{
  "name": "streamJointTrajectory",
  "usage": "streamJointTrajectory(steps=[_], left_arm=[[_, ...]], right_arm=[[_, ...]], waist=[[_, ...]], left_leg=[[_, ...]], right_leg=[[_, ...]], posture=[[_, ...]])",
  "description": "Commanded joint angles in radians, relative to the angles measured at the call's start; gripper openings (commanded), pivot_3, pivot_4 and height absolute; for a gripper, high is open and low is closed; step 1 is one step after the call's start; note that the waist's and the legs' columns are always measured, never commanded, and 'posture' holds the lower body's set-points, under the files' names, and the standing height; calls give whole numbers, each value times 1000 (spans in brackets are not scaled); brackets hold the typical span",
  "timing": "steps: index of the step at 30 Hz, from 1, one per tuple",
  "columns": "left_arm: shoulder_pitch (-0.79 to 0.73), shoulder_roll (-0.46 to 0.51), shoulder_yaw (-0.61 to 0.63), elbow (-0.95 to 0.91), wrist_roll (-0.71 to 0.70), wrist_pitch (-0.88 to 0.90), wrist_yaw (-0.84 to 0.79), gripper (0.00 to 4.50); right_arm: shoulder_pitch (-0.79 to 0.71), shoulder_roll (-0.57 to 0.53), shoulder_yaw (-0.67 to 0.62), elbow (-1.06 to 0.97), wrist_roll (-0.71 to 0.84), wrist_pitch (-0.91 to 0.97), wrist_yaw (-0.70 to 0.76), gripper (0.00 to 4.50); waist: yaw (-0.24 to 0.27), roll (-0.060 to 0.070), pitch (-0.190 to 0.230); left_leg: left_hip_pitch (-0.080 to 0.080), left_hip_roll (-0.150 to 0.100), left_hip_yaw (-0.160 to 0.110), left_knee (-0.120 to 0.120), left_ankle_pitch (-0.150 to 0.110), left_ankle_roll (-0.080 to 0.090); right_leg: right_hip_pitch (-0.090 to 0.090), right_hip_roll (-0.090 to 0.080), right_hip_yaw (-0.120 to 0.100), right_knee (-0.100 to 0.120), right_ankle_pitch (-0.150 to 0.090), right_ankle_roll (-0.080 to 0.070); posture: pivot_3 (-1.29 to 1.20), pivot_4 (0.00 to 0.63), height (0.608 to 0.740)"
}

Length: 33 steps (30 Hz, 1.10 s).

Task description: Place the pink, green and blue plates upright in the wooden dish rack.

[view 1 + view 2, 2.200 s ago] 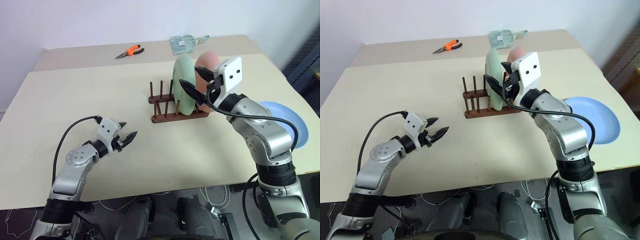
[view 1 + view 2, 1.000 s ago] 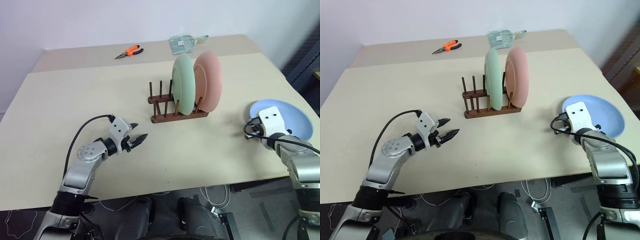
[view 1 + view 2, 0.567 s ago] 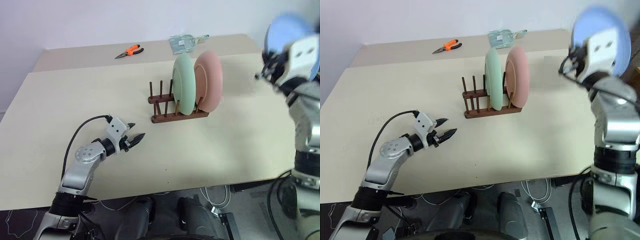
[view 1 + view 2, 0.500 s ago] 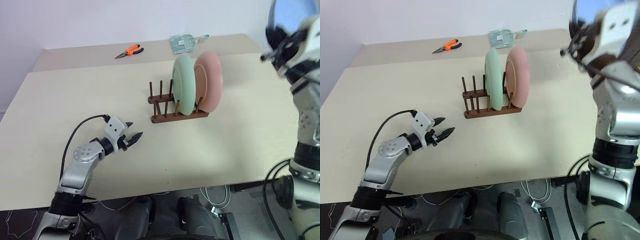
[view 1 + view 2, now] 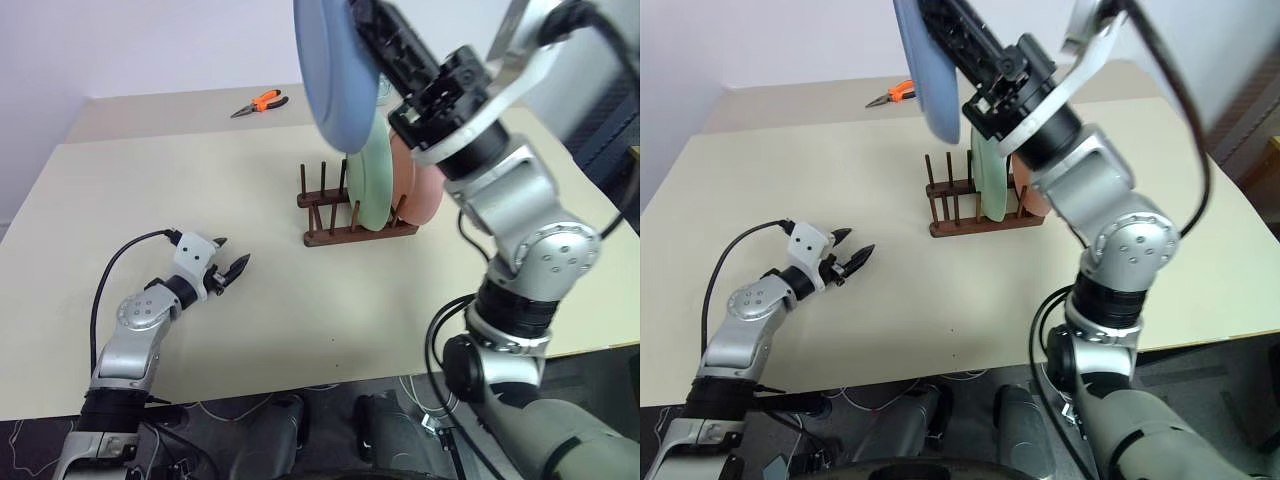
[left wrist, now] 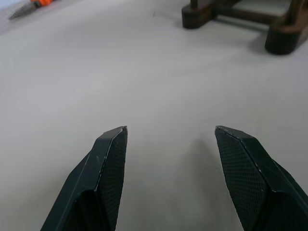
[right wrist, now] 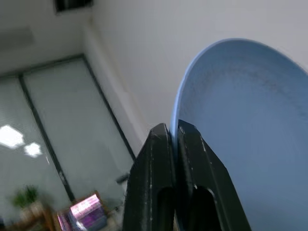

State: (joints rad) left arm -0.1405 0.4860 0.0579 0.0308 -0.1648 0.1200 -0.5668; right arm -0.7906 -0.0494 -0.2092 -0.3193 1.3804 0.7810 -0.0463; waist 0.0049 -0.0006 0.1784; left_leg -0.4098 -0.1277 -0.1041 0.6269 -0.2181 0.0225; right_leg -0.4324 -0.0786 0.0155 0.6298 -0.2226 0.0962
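So the right arm is way up and reaching across toward the middle now, wrist rolled over, with the right claw [image 7: 174, 132] pinching the rim of the blue plate [image 5: 335, 70]. The plate is held high, roughly on edge, above the wooden dish rack [image 5: 355, 205] and a bit to its left. A second ago that claw was down at the right edge of the worktop [image 5: 200, 190] where the blue plate lay flat, so it has swung up and left with the plate in hand.

The left arm is low on the near left, forearm close to the worktop, and the left claw [image 6: 171, 132] is spread with nothing between its fingers, pointing toward the rack. It has drifted a little to the left since the earlier frame.

In the rack, the green plate [image 5: 372, 175] stands upright between the pegs, and the pink plate [image 5: 415, 195] is just right of it, though the arm covers most of it, so I can't really say how straight it sits. The left slots of the rack are free.

Orange pliers [image 5: 260, 101] sit at the far side of the worktop.
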Motion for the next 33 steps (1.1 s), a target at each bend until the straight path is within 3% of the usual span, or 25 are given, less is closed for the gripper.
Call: streamJointTrajectory(steps=[1,15,18,24,28,33], left_arm=[[9,-1,15,-71,-10,1,6,2966],[36,-23,-21,-151,-28,64,-28,2966],[33,-26,-28,-155,-27,68,-26,2966],[35,-26,-35,-163,-28,72,-25,2966],[37,-27,-37,-170,-29,80,-24,2966],[44,-28,-26,-173,-21,82,-8,2966]], right_arm=[[21,23,33,47,5,-1,-66,59],[21,47,56,180,-91,-31,-129,59],[4,35,59,218,-131,-31,-110,1007],[-40,-26,107,226,-278,-38,-7,3978],[-101,-168,225,140,-495,-111,198,3978],[-135,-322,152,97,-623,-238,345,3978]], waist=[[1,1,1],[-19,1,1],[-19,1,1],[-19,1,1],[-17,1,1],[-15,1,1]], left_leg=[[0,0,0,0,0,0],[-1,0,0,-2,0,0],[-1,0,0,-2,0,0],[-1,0,0,-2,0,0],[-1,0,0,-1,0,0],[-2,0,0,-1,0,0]], right_leg=[[0,0,0,1,0,0],[-3,1,0,1,0,0],[-3,1,0,1,0,0],[-3,1,0,1,0,0],[-3,1,0,1,0,0],[-3,0,-1,0,0,0]], posture=[[0,150,729],[0,150,729],[0,150,729],[0,150,729],[0,150,729],[0,150,729]])
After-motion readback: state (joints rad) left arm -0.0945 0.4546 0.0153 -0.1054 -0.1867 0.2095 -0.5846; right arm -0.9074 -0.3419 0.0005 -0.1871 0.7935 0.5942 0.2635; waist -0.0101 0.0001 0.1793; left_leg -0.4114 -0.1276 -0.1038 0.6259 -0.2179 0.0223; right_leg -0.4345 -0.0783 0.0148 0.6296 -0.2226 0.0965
